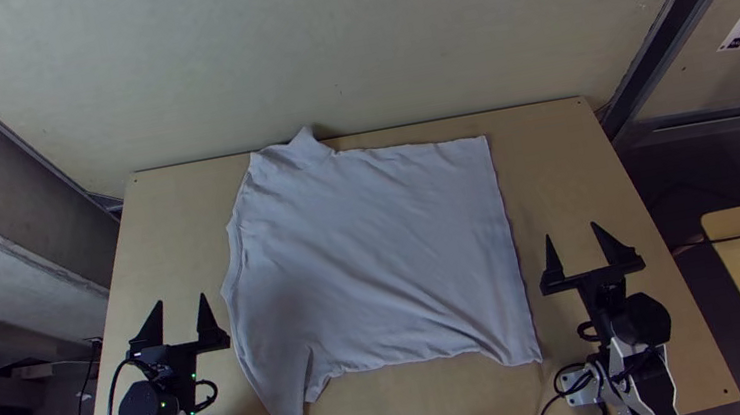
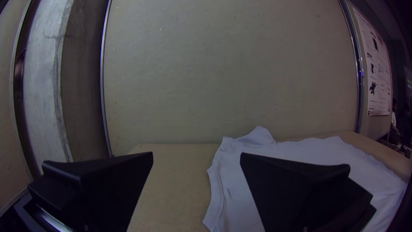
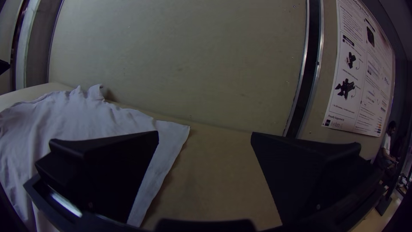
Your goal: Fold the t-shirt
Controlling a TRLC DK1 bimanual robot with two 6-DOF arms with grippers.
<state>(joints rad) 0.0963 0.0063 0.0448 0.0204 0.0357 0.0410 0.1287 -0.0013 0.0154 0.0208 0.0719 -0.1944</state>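
White t-shirt [image 1: 379, 257] spread on the wooden table [image 1: 562, 143], between left gripper [image 1: 181, 299] and right gripper [image 1: 570, 231], both with fingers parted, holding nothing; folding looks unstarted, every fold left to make

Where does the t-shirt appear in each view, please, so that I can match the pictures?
Top view: the t-shirt lies spread in the middle of the table.
Left wrist view: beyond the left claw, partly behind its inner finger.
Right wrist view: beyond the right claw, partly behind its inner finger.
Shared landmark: the pointed flap of cloth at the table's far edge.
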